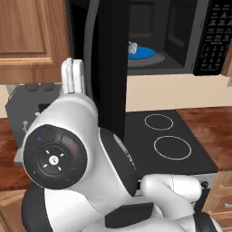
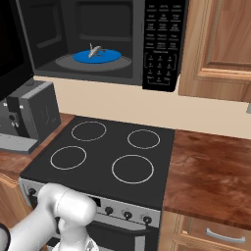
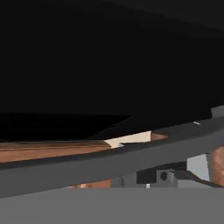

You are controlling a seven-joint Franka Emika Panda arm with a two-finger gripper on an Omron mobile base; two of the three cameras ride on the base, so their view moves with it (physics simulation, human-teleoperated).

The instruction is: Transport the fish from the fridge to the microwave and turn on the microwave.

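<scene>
Fish (image 2: 95, 50) on open microwave's (image 2: 98, 39) plate (image 2: 110, 55)

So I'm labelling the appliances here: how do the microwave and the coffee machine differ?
The microwave is black and mounted up between wooden cupboards; the coffee machine is grey and sits on the counter. The microwave is wide, the coffee machine small and boxy. The microwave's door hangs open, showing a fish on a blue plate.

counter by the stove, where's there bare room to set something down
The wooden counter right of the stove is bare, bordered by the wall behind and the cupboard above. The stove's four rings are bare too. Left of the stove it is crowded: the grey coffee machine takes that counter, under the microwave's open door.
</scene>
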